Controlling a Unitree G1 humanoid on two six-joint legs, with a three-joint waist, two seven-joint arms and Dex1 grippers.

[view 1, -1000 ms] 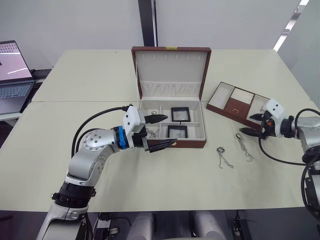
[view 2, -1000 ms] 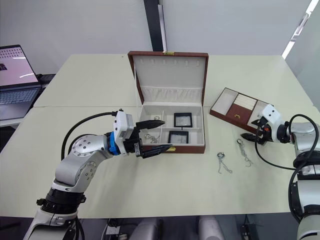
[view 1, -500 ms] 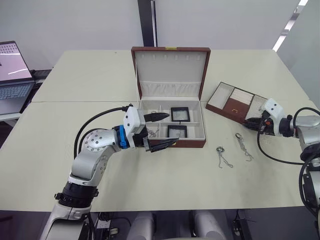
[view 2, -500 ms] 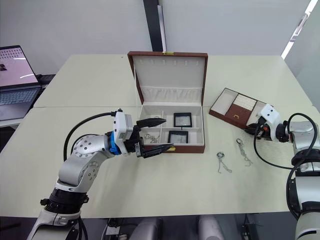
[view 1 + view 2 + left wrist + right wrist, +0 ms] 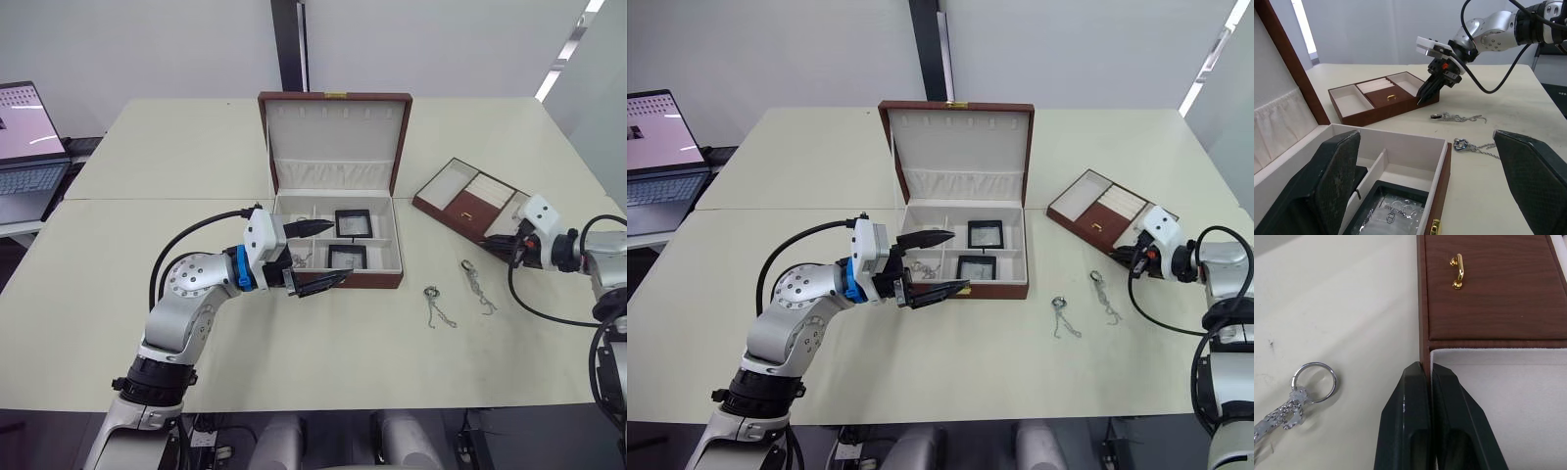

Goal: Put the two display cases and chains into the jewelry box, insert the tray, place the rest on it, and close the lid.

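The jewelry box (image 5: 387,279) stands open at the table's middle, its lid (image 5: 335,137) upright. Two display cases (image 5: 354,223) (image 5: 347,258) lie in its right compartments, and a chain (image 5: 299,259) lies in its left one. My left gripper (image 5: 339,252) hovers open over the box's front left corner, holding nothing. The tray (image 5: 470,204) sits to the box's right, and my right gripper (image 5: 1426,369) is shut on its near long wall. Two chains (image 5: 438,308) (image 5: 478,286) lie on the table between the box and the right gripper.
A laptop (image 5: 24,147) stands open on a side table at the far left. Bare tabletop runs along the front edge and behind the box.
My right gripper has gone from open to shut on the tray's near long wall. The tray has shifted to the right and turned a little. The left arm has barely moved.
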